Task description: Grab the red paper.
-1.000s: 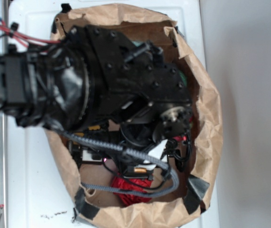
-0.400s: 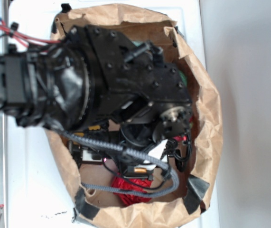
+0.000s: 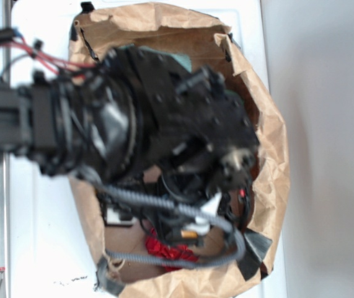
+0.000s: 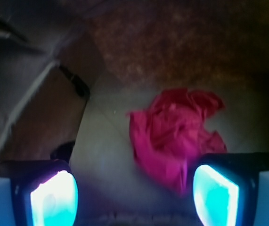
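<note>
Red paper beside right fingertip

A white bench carries a brown paper bag, its rim rolled open and patched with dark tape at the near corners. The bag fills most of the bench's width. Small dark specks mark the bench surface near the bag's lower left corner.

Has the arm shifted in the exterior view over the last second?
Yes. The arm has moved rightward and slightly down against the paper bag's rim.
</note>
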`<state>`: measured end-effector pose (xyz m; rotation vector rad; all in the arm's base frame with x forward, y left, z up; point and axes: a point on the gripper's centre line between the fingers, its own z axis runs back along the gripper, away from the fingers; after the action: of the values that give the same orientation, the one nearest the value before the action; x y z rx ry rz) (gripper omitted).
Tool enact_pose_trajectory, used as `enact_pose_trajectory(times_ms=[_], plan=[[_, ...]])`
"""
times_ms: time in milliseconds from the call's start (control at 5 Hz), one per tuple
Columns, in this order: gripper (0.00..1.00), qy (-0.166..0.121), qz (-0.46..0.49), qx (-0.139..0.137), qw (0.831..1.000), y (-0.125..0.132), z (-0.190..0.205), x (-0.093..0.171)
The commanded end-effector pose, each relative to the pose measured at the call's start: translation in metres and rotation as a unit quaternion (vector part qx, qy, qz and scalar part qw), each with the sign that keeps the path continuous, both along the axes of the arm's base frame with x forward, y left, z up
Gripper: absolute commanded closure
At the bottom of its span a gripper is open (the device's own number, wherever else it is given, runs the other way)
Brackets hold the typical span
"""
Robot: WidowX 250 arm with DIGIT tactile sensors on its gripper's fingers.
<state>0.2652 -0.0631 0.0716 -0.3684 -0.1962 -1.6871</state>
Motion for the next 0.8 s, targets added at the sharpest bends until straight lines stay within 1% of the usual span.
enact_pose_trajectory(times_ms=[0, 200, 400, 600], plan=[[0.00, 0.014, 0.002, 0.006, 1.000, -0.016, 0.005, 0.001], [0.00, -0.003, 0.016, 0.001, 1.000, -0.015, 0.005, 0.006], [0.00, -0.033, 0.046, -0.009, 0.998, -0.007, 0.014, 0.015], [0.00, -0.046, 0.060, -0.016, 0.997, 0.002, 0.025, 0.022]])
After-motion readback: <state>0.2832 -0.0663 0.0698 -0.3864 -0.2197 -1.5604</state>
